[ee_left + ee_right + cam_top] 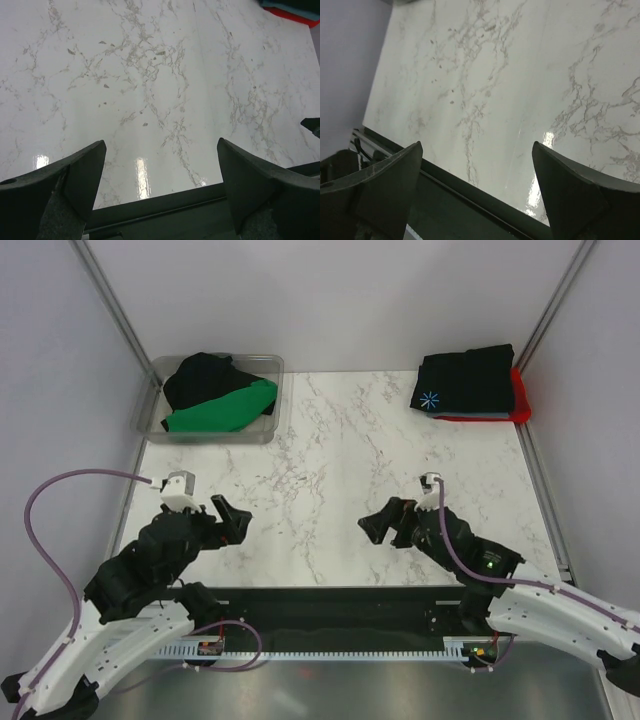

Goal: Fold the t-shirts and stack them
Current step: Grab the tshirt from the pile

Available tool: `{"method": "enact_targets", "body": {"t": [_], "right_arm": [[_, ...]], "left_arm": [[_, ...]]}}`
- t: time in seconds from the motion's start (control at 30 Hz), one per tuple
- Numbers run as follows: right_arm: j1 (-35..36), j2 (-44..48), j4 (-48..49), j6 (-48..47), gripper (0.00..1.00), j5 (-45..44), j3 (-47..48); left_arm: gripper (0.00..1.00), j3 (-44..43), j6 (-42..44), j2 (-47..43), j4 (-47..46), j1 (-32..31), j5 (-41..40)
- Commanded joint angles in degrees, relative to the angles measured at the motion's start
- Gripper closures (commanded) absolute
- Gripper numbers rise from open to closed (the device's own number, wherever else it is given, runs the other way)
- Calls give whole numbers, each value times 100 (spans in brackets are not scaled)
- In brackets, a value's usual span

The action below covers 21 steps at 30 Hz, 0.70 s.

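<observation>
A folded black t-shirt with a blue-white starburst print (465, 382) lies on a folded red t-shirt (518, 400) at the table's far right corner; a strip of red cloth also shows in the left wrist view (295, 15). A crumpled green t-shirt (220, 408) and a black t-shirt (205, 373) lie in a clear bin at the far left. My left gripper (230, 523) is open and empty over the near left of the table. My right gripper (385, 522) is open and empty over the near right. Both are far from the shirts.
The clear plastic bin (155, 420) stands at the far left corner. The marble table top (330, 470) lies between the grippers and the shirts. A black rail (330, 600) runs along the near edge. Grey walls close in both sides.
</observation>
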<state>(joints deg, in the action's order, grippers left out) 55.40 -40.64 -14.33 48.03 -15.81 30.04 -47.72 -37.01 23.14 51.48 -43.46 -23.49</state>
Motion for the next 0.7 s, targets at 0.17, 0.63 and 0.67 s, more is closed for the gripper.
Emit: {"method": "enact_targets", "body": {"t": [0.17,0.63,0.67], "right_arm": [[24,838,-54,1094,2,-687,-926],[24,964,1608,690,2,-142,-2064],[24,866,1626,708,2,-159,-2046]], "left_arm": [[0,51,749,217,-1078,22,-144],[14,-1045,730,5072,-2300,3273,1795],[14,-1246,748,5330,-2388,3413,1760]]}}
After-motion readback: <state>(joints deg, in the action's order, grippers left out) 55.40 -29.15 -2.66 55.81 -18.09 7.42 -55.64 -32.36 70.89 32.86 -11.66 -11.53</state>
